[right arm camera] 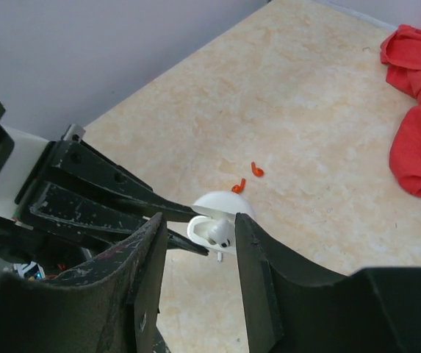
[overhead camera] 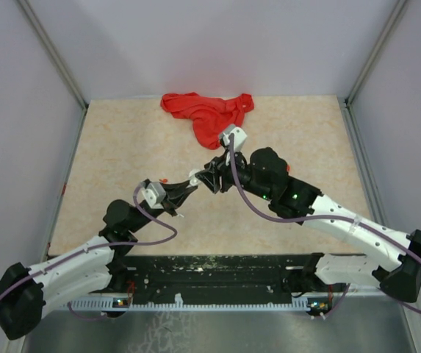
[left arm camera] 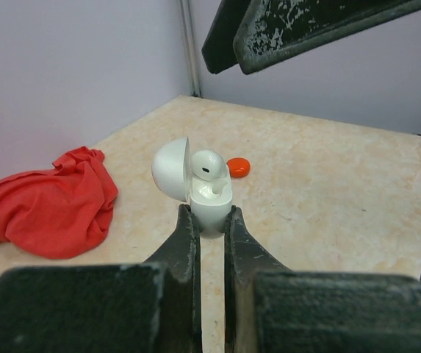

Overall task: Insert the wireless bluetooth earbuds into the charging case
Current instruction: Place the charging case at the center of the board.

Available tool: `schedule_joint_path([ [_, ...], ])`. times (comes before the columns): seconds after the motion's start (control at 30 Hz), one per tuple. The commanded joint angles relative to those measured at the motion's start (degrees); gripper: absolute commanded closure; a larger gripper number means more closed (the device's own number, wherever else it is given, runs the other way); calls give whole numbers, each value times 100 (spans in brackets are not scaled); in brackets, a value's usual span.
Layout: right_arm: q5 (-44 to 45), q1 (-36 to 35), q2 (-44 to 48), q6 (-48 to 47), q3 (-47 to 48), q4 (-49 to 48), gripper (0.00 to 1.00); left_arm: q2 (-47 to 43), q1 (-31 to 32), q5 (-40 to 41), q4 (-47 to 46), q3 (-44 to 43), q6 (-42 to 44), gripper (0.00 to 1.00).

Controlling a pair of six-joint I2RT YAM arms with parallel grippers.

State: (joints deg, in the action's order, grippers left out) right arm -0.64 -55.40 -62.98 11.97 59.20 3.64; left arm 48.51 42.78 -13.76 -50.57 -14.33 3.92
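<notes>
squeezing the white case (left arm camera: 211, 207) low down, the left claw (left arm camera: 210, 223) held it tight, lid open. a white earbud (left arm camera: 207, 165) sat in its top. the right claw (right arm camera: 200, 234) hung just above, a bit open, holding nothing. two red earbuds (right arm camera: 256, 171) lay near on the table (overhead camera: 122, 147).

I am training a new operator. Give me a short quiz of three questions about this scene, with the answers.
1. True or false: the right gripper is open and holds nothing.
2. What clamps the white case? A the left gripper; B the right gripper; C nothing.
3. Fill in: the colour of the crumpled cloth is ___.
Key: 1 true; 2 A; 3 red.
</notes>
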Motion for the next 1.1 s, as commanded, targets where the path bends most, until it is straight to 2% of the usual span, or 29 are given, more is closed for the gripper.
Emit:
schedule_joint_path([
  [0.0, -414, -56, -216, -349, 544, 544, 59, -95, 55, -163, 278, -269, 103, 99],
  [0.2, -452, -50, -391, -900, 753, 1263, 66, -166, 55, -415, 483, -326, 186, 99],
  [0.4, -228, -56, -481, -985, 847, 1547, 65, -167, 55, -551, 605, -349, 175, 99],
  [0.6, -136, -51, -602, -704, 865, 1384, 67, -91, 55, -629, 595, -402, 163, 99],
  [0.8, 171, -50, -712, -414, 939, 1377, 78, -65, 55, -617, 491, -387, 136, 99],
  [0.93, 300, -54, -723, -14, 947, 1261, 86, -70, 76, -407, 449, -374, 173, 99],
  [1.07, 656, -56, -820, 513, 1059, 1382, 87, -118, 176, -10, 285, -289, 302, 99],
])
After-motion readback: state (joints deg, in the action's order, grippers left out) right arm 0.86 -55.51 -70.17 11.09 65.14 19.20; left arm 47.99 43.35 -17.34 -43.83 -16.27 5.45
